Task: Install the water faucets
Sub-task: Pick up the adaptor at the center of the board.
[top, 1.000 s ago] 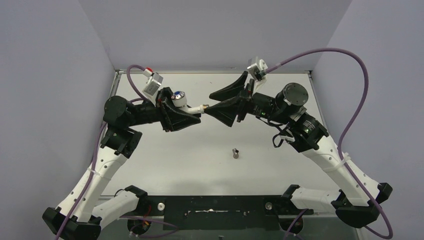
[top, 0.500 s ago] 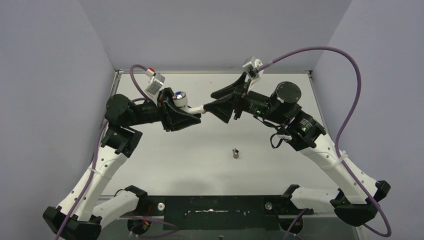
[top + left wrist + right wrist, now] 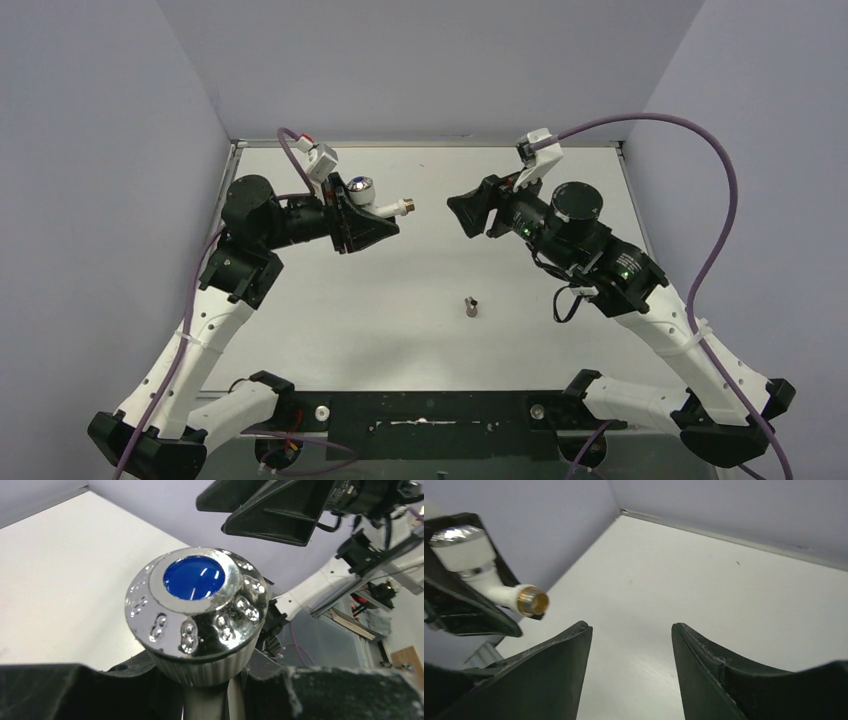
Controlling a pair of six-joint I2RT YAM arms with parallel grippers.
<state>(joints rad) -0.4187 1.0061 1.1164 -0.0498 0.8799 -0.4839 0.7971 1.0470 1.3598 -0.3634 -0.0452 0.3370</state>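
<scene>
left gripper clamps the white faucet body aloft over the far-left part of the worktop, brass end presented toward the right gripper, which is parted and empty. small metal fitting stands mid-worktop, probably next to fetch.

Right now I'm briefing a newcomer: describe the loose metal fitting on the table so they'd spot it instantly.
On the white table, near its middle, stands a tiny grey metal fitting. Nothing touches it, unlike the chrome-knobbed faucet clamped in the left gripper.
</scene>
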